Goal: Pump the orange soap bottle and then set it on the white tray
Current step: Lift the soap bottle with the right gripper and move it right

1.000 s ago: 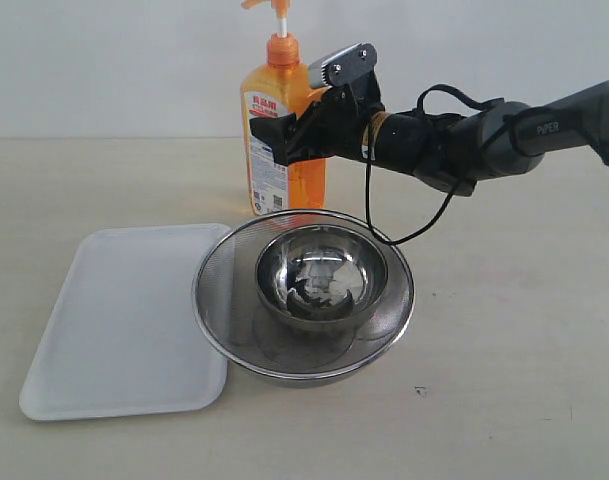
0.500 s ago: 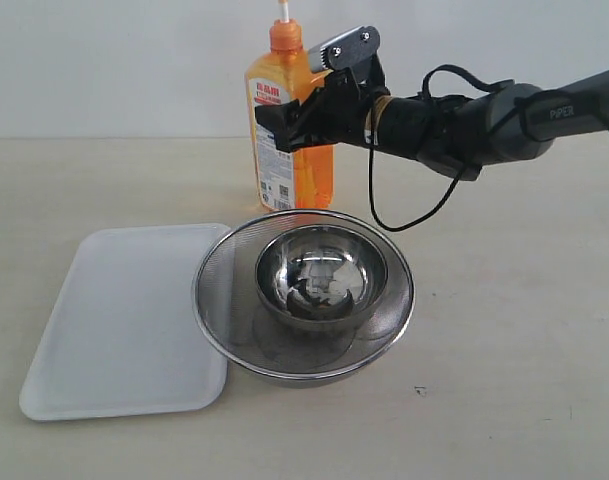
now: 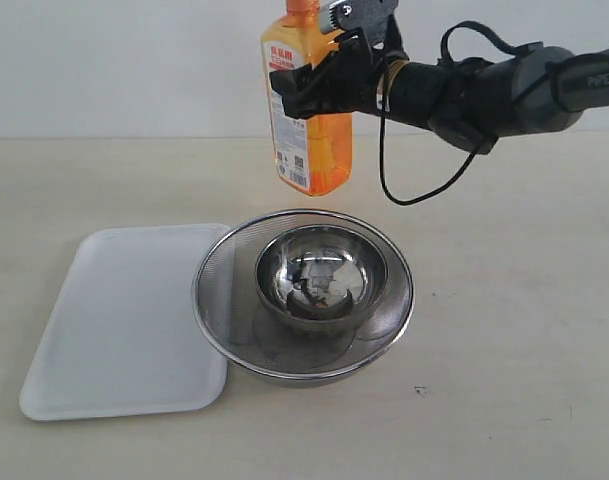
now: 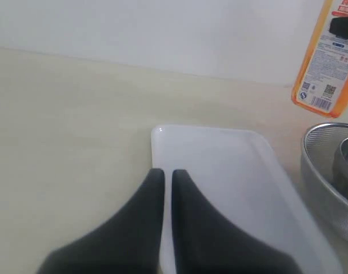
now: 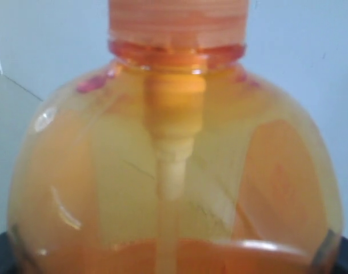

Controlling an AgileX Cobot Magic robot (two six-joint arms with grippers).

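The orange soap bottle (image 3: 312, 150) hangs in the air, tilted a little, behind the strainer and well above the table. Its pump head is cut off by the top of the exterior view. My right gripper (image 3: 302, 92) is shut on the bottle's upper body from the right. The bottle's shoulder and neck (image 5: 174, 142) fill the right wrist view. The white tray (image 3: 124, 320) lies flat at the front left with nothing on it. My left gripper (image 4: 163, 174) is shut and empty, hovering over the tray's (image 4: 219, 171) edge. The bottle's lower end (image 4: 328, 68) shows there too.
A round steel mesh strainer (image 3: 209, 275) with a smaller steel bowl (image 3: 322, 275) inside it sits between the tray and the bottle, overlapping the tray's right rim. The strainer's rim (image 4: 325, 165) also shows in the left wrist view. A black cable (image 3: 384, 170) loops under the right arm.
The right gripper has lifted the bottle straight up off the table, a little to the right. The left gripper, tray and strainer have not moved.
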